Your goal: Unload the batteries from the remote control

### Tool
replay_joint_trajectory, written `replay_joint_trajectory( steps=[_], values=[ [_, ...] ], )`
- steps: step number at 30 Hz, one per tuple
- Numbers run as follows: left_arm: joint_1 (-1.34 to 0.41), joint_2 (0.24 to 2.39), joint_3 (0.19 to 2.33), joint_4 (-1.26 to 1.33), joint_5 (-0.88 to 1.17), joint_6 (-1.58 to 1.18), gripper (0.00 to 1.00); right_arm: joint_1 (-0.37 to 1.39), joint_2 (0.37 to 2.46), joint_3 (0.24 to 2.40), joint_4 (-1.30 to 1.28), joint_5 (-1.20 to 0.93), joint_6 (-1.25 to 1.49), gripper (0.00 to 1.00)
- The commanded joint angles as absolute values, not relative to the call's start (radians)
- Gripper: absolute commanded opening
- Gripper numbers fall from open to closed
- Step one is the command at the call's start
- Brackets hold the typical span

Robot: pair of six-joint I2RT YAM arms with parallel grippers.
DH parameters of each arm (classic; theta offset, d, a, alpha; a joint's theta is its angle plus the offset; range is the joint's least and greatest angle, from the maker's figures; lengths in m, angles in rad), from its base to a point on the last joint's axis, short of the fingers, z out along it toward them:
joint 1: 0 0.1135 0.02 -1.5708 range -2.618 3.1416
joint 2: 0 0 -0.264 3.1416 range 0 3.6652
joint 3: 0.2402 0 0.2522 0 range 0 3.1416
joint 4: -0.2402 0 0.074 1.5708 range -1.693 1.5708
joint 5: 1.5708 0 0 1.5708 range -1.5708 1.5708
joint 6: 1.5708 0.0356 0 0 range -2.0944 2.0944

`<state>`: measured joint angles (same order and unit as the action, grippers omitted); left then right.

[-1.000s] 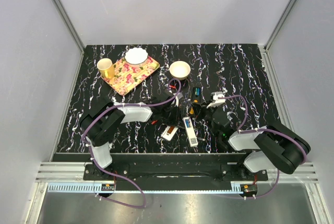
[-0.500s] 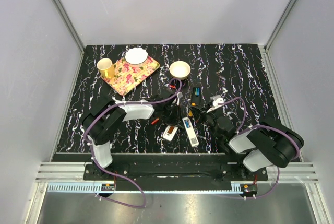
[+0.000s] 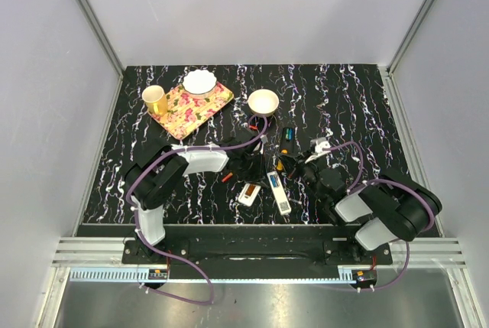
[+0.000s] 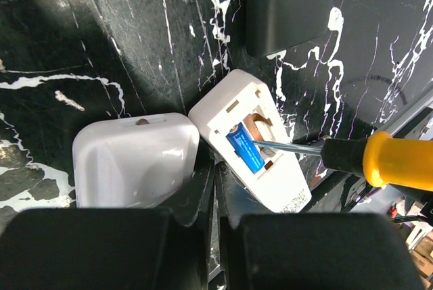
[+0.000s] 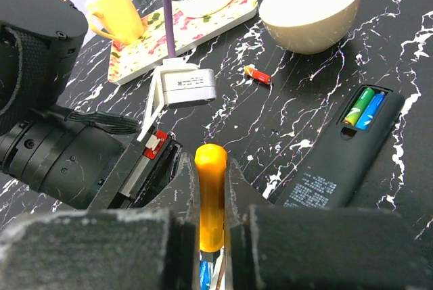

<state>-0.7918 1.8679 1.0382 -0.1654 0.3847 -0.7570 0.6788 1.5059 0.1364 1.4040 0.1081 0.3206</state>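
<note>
A white remote control lies face down with its compartment open and one blue battery inside; it also shows from above. My right gripper is shut on an orange-handled screwdriver whose metal tip touches the battery's long side. My left gripper is shut with nothing between its fingers, its tips at the remote's near edge. A black remote holds a green and a blue battery. A loose red battery lies on the table.
A rounded white casing sits just left of my left fingertips. A second white remote lies nearby. A cream bowl, a floral tray with a white dish, and a yellow cup stand at the back.
My right gripper has barely moved, with the screwdriver's tip still at the white remote's compartment. The left gripper has barely moved.
</note>
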Motion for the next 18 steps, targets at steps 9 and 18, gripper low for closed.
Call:
replay_joint_trajectory(
  steps=[9,18],
  values=[
    [-0.79,1.89,1.109,-0.11,0.385,-0.772,0.07,0.606,1.578,0.176,1.54,-0.09,0.455,0.0],
    [-0.79,1.916,1.134,-0.11,0.388,-0.775,0.06,0.491,1.65,0.23,1.543,-0.262,0.567,0.0]
  ],
)
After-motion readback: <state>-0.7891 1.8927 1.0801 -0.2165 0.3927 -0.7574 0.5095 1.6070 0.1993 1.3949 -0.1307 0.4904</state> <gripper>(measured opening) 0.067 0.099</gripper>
